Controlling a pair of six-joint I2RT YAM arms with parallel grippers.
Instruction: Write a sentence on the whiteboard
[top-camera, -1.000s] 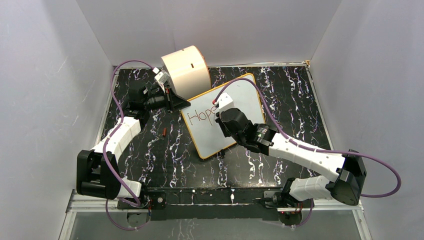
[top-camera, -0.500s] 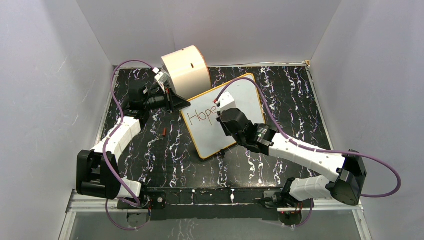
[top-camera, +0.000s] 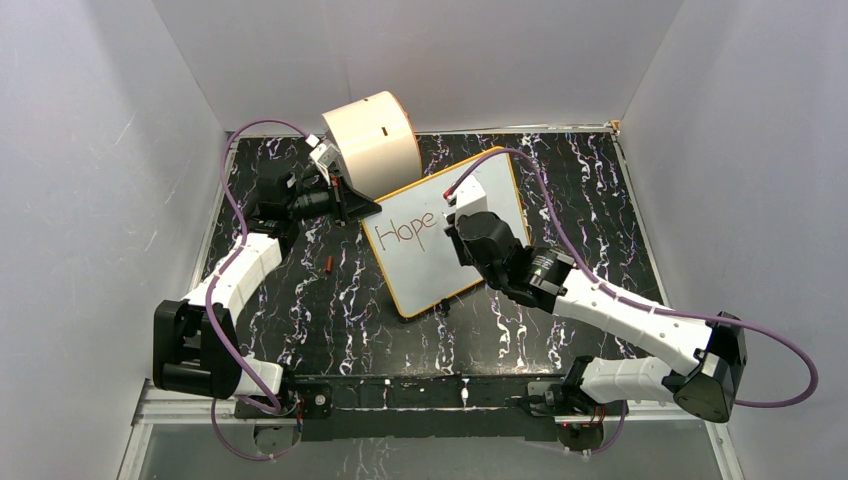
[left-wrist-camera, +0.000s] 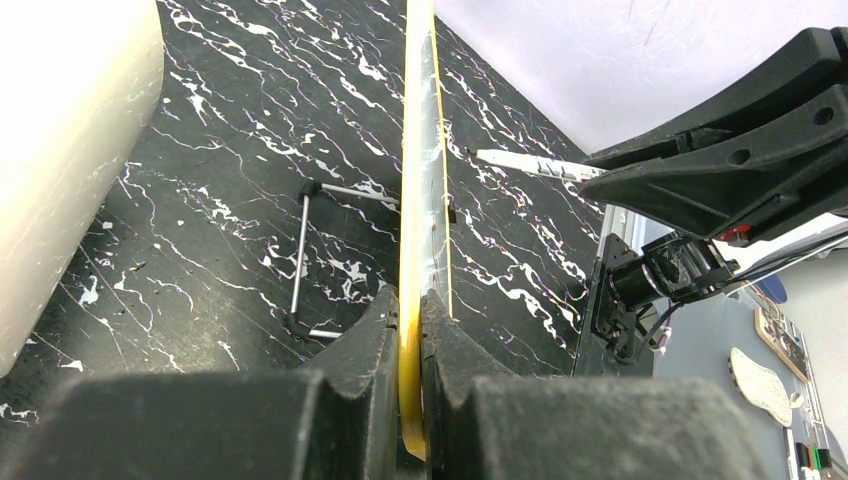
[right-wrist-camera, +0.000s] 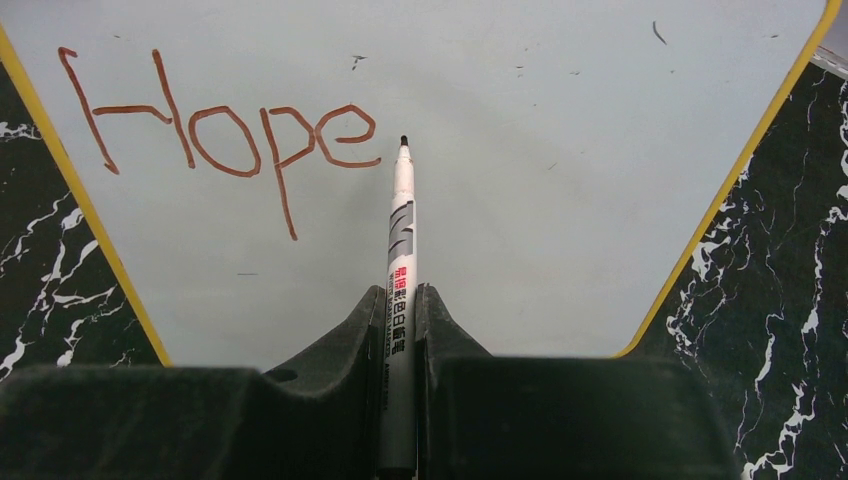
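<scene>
Left gripper (left-wrist-camera: 412, 318) pinches the edge of the glossy white, orange-rimmed whiteboard (right-wrist-camera: 560, 120). Right gripper (right-wrist-camera: 401, 300) clamps a slim white marker (right-wrist-camera: 402, 225) — its tip beside the red-brown "Hope" lettering (right-wrist-camera: 222, 135).

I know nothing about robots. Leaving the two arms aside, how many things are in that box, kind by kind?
Whiteboard: 1
Marker: 1
Cream drum: 1
Wire stand behind the board: 1
Small red-brown loose piece: 1
Total: 5
</scene>
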